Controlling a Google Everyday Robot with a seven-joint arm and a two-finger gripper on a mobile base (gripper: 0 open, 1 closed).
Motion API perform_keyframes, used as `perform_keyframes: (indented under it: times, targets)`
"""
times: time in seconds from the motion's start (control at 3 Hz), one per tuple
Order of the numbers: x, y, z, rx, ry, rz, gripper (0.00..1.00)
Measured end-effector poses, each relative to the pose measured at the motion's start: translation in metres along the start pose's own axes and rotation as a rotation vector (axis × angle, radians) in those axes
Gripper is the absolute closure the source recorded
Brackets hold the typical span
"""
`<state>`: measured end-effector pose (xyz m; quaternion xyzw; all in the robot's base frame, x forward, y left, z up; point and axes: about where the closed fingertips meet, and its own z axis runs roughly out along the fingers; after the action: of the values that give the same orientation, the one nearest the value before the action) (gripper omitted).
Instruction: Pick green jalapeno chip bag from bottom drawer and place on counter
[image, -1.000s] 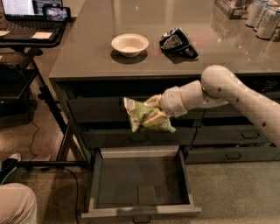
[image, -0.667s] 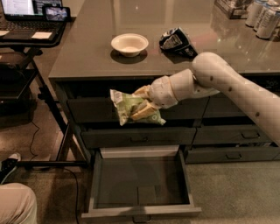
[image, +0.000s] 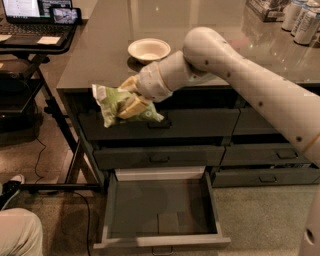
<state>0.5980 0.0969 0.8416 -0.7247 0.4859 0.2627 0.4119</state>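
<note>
My gripper is shut on the green jalapeno chip bag, a wrinkled light-green and white foil bag. It holds the bag in the air in front of the top drawer, just below the counter's front edge near its left corner. The bottom drawer stands pulled out below, and its grey floor shows nothing inside. My arm reaches in from the right across the counter's front.
A white bowl sits on the counter behind the gripper. Cans stand at the counter's far right. A black laptop table stands to the left. A person's knee and shoe are at bottom left.
My gripper has lifted the chip bag up and to the left, from the lower part of the top drawer to just below the counter's edge. The black-and-white snack bag is now hidden behind my arm.
</note>
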Motion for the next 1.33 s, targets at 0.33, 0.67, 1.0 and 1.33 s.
perform_keyframes:
  times: [0.33, 0.67, 1.0, 1.33]
  targets:
    - [-0.026, -0.016, 0.028, 0.007, 0.040, -0.034, 1.00]
    - [-0.047, -0.034, 0.052, 0.019, 0.090, -0.081, 1.00]
    - [-0.047, -0.034, 0.052, 0.019, 0.090, -0.081, 1.00]
    - [-0.048, -0.041, 0.053, 0.047, 0.109, -0.055, 1.00]
